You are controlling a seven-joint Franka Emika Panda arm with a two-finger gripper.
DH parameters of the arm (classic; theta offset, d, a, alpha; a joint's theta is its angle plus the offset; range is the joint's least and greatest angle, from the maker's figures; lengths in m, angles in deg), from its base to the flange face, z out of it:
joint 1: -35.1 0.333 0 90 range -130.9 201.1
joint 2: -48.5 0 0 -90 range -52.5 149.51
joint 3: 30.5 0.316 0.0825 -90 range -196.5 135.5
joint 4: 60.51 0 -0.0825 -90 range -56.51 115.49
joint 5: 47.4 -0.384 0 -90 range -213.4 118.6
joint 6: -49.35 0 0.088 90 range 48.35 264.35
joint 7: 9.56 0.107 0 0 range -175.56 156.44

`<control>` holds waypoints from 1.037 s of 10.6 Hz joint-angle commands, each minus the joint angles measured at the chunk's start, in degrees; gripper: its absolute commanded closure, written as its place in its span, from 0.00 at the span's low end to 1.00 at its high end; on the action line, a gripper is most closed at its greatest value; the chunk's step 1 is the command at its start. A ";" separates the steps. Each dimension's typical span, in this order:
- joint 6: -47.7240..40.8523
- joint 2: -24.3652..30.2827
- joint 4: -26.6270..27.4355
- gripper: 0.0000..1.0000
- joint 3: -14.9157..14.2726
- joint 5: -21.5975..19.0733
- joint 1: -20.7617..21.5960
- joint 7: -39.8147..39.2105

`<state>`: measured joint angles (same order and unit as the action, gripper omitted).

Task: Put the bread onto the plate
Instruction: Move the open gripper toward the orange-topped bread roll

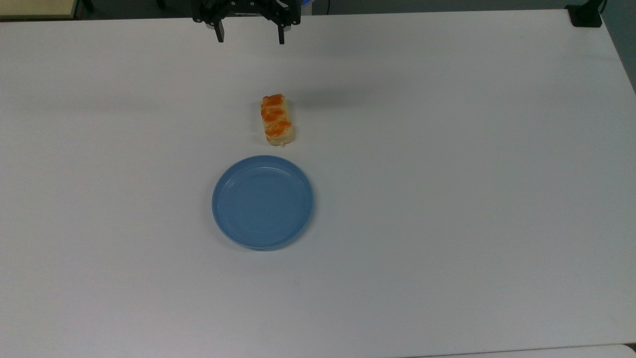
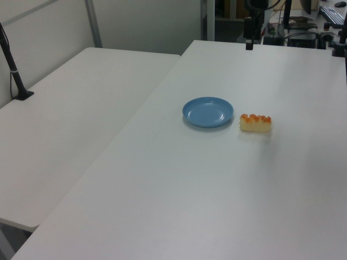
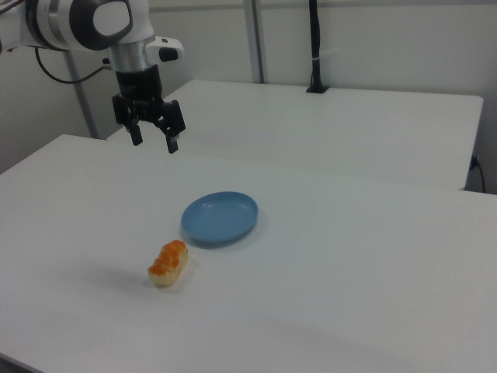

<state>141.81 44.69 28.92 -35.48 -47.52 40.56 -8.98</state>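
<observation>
1. The bread (image 1: 277, 120) lies flat on the white table (image 1: 447, 199), an oblong pale loaf with orange-brown glaze along its top. In the top view it sits just above the plate, with a narrow strip of bare table between the two; they do not touch.

2. The plate (image 1: 262, 202) is round, light blue and shallow, with faint rings inside its raised rim. It lies flat on the table and nothing is on it.

3. In the left view the bread (image 2: 255, 123) is just to the right of the plate (image 2: 207, 112), its long side turned toward the camera. In the right view the bread (image 3: 168, 263) lies to the lower left of the plate (image 3: 220, 217), again close by but apart.

4. The gripper (image 1: 250, 38) hangs at the far edge of the table, at the top of the top view, well apart from the bread and farther still from the plate. Its two dark fingers are spread wide with nothing between them.

5. In the right view the gripper (image 3: 154, 142) points straight down from the white and grey robot arm (image 3: 101, 23) and floats clear above the tabletop, up and to the left of the plate. In the left view the gripper (image 2: 249, 44) shows as a dark shape near the table's far end.

6. A second white table (image 2: 70, 124) stands alongside, on the left view's left, with a black post (image 2: 12, 65) standing on it.
</observation>
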 commanded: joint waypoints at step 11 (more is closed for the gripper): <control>5.77 -2.52 7.48 0.00 1.90 -0.58 -0.10 -0.84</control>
<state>142.27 42.87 31.44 -33.94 -47.56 40.59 -9.09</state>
